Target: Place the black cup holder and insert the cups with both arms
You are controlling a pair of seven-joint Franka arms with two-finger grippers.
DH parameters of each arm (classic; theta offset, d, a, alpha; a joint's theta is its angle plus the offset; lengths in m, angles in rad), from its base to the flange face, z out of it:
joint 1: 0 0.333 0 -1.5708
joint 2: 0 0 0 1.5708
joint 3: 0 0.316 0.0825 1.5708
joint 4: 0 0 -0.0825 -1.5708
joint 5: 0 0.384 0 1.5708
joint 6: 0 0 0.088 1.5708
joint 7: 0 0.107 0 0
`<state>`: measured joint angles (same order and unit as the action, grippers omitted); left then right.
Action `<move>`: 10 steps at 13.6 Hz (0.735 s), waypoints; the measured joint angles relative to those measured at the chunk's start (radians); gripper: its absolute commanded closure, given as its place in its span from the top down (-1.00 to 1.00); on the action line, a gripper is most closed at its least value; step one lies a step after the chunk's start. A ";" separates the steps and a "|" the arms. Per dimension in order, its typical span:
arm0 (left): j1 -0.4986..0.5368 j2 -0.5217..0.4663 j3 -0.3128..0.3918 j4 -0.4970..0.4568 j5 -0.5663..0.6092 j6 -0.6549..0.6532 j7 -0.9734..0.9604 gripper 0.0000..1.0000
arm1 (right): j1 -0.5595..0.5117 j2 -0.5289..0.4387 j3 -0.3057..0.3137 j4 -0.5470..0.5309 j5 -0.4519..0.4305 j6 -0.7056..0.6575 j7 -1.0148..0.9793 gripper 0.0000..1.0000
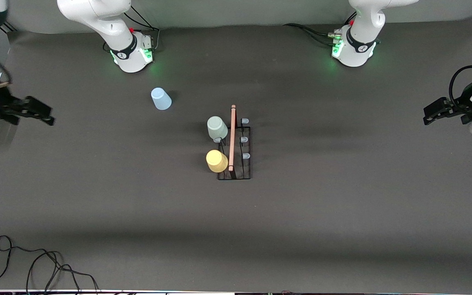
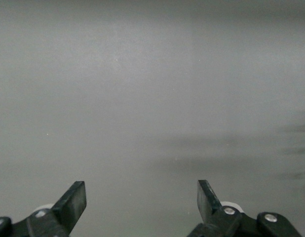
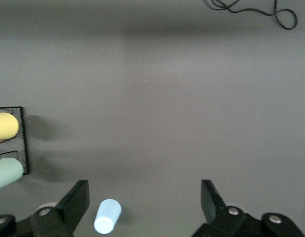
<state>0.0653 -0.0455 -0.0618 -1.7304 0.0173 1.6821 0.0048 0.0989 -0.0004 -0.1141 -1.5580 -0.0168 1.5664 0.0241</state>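
Centrally, black cup holder point(image 1: 234, 153) carries green and yellow cups; both grippers' jaws spread wide.

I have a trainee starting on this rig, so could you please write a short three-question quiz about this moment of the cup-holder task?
1. True or false: the light blue cup is already on the black cup holder.
2. Multiple choice: which cup on the holder sits nearer the front camera? A) the pale green cup B) the yellow cup C) neither, they are level.
3. Fill in: the left gripper and the right gripper both have their fingers ____.

Key
1. False: it stands on the table toward the right arm's end, apart from the holder.
2. B.
3. Open, holding nothing.
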 measured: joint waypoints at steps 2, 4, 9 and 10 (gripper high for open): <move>0.000 0.000 0.000 0.000 0.000 0.000 0.000 1.00 | -0.052 0.001 0.006 0.000 0.003 0.002 -0.053 1.00; 0.000 0.000 0.000 0.000 0.000 0.000 0.000 1.00 | -0.064 0.001 0.013 0.000 0.005 0.002 -0.067 1.00; 0.000 0.000 0.000 0.000 0.000 0.000 0.000 1.00 | -0.061 0.002 0.031 -0.001 0.005 0.002 -0.067 1.00; 0.000 0.000 0.000 0.000 0.000 0.000 0.000 1.00 | -0.061 0.003 0.031 -0.003 0.005 0.002 -0.067 1.00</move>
<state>0.0654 -0.0455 -0.0617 -1.7304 0.0173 1.6821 0.0049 0.0384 0.0028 -0.0835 -1.5608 -0.0122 1.5685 -0.0427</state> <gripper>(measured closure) 0.000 0.000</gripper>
